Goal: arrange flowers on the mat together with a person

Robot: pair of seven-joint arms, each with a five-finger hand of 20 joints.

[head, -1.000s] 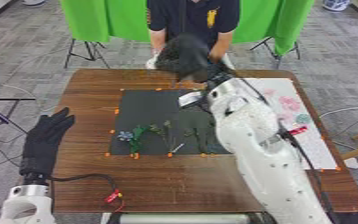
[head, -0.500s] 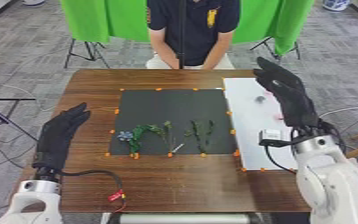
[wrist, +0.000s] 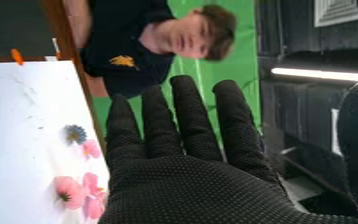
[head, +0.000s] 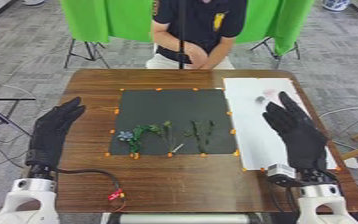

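Well, green cloth [head: 100,22] hangs beyond the wooden table [head: 180,187].

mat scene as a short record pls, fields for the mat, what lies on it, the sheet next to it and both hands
mat: dark, orange tabs at its edges
on mat: blue flower at near left, green stems to its right
sheet: white, right of the mat
on sheet: pink flowers, grey-blue flower
left hand: open, left of the mat
right hand: open, empty, over the sheet
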